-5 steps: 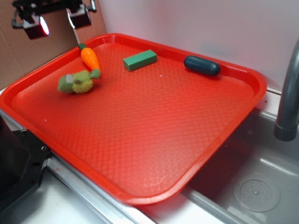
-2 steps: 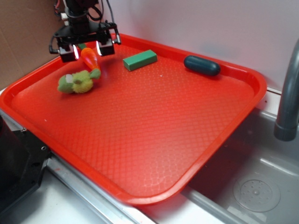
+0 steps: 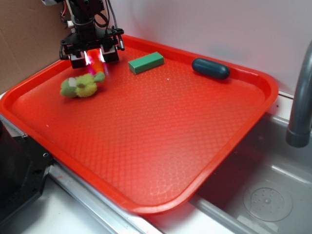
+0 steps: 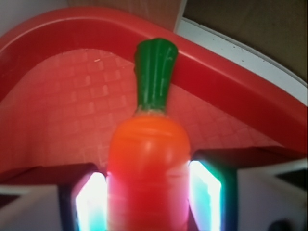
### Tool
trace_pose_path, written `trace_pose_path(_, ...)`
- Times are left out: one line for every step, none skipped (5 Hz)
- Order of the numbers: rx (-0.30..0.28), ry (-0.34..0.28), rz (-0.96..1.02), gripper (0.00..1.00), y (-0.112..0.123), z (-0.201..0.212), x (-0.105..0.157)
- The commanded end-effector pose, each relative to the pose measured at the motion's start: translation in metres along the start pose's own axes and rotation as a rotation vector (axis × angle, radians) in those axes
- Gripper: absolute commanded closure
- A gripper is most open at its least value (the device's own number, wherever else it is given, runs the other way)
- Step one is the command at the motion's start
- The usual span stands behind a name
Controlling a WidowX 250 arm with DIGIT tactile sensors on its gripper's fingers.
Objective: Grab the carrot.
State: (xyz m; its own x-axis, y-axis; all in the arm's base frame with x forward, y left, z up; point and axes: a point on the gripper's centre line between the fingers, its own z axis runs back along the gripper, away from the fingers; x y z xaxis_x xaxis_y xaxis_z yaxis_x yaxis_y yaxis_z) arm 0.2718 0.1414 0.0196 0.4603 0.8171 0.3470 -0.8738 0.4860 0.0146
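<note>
Two fingers (image 4: 206, 195) of gripper (image 3: 93, 55) straddle carrot (image 4: 148, 159), still apart, not clamped; plush toy (image 3: 81, 85) at its 7 o'clock on red tray (image 3: 161, 141)

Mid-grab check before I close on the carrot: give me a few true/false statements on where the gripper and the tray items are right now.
1. The carrot lies between the fingers of the gripper. True.
2. The green block sits outside the tray. False: it lies on the tray, near the back rim.
3. The plush toy lies just in front of the gripper. True.
4. The dark oval object touches the green block. False: bare tray lies between them.
5. The carrot's green stem points toward the tray rim. True.
</note>
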Motion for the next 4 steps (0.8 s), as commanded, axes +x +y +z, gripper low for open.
trace_pose_path(-0.049, 0.027, -0.317, 1.00, 0.002, 0.050, 0.018)
trace_pose_path(-0.095, 0.060, -0.501, 1.00, -0.004, 0.085, 0.008)
trace_pose_path(-0.199, 0.098, -0.701, 1.00, -0.013, 0.142, -0.023)
trace_pose_path(-0.280, 0.120, -0.836, 1.00, -0.012, 0.186, -0.054)
